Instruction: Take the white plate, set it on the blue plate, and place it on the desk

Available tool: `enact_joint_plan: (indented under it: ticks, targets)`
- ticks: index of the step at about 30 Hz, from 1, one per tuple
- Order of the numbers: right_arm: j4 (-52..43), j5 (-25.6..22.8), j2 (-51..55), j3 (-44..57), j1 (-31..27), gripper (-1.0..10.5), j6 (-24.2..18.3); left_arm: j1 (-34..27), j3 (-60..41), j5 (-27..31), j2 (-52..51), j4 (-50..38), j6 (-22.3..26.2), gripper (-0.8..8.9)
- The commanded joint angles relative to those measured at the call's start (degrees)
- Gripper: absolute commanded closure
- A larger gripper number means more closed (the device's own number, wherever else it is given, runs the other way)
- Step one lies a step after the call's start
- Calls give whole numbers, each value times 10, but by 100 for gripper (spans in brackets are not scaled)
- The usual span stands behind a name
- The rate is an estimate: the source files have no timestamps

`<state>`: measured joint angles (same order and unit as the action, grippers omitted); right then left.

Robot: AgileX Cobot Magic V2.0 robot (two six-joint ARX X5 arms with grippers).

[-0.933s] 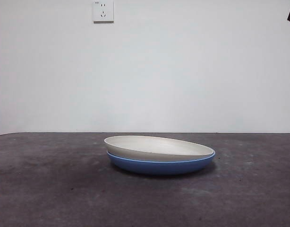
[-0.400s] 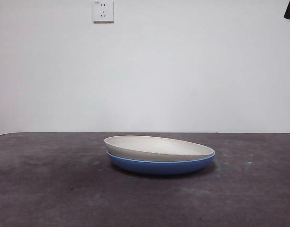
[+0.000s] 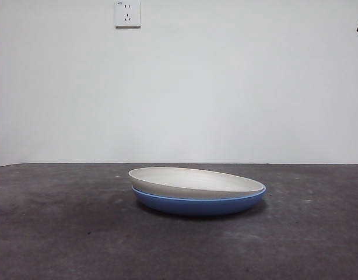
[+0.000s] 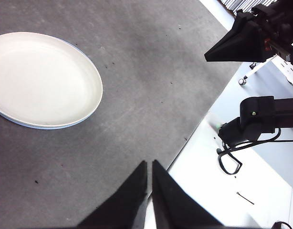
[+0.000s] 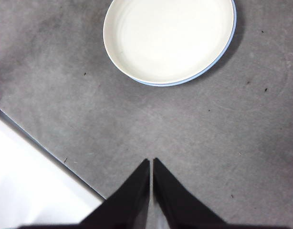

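Front view: white plate [image 3: 196, 182] nested tilted on blue plate [image 3: 197, 204]; both grippers clenched empty, well clear; next, pinch white rim squarely, lift level.

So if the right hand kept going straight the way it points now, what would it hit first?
Probably bare desk. The right hand, jaws shut, aims down at the grey surface short of the white plate stacked on the blue plate; depth is unclear.
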<state>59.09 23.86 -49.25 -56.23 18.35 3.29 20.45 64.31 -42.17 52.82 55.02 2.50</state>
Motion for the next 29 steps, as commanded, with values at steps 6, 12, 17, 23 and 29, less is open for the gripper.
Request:
enact_joint_plan:
  ticks: [6, 12, 17, 23, 29]
  targets:
    - [-5, 1, -4, -9, 3, 941, -6, 2, 5, -3, 3, -6, 9, 798]
    - [-6, 1, -4, -9, 3, 941, -6, 2, 5, -3, 3, -6, 9, 798]
    - [-6, 1, -4, -9, 3, 941, -6, 2, 5, -3, 3, -6, 9, 798]
    - [-6, 1, -4, -9, 3, 941, -6, -40, 2, 64, -54, -85, 41, 798]
    - [-6, 1, -4, -9, 3, 941, -6, -144, -68, 162, -157, -316, 46, 798]
